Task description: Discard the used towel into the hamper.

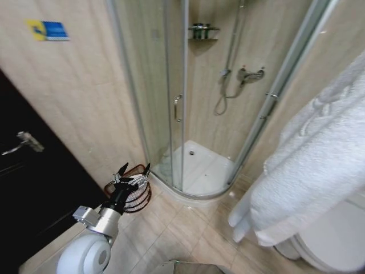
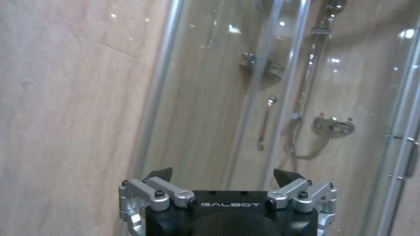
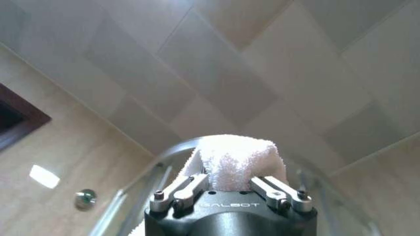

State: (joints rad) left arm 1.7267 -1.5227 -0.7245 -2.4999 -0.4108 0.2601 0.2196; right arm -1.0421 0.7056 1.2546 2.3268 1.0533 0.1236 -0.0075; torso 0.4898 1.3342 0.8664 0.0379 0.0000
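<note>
place: bathroom | evidence: glass shower cubicle [image 1: 188, 97], wall tiles [image 1: 74, 97], toilet [image 1: 336, 240]

white towel [image 1: 319, 165] hanging at right; hamper [image 1: 137, 191] upright on floor by shower

Tiled floor [image 1: 182, 228]: hamper [image 1: 137, 191] stands on it below the left gripper's fingers [image 1: 122, 169], apparently against the wall.

White towel [image 1: 311, 171] hangs right; left hand [image 1: 134, 173] spread above hamper [image 1: 137, 197].
</note>
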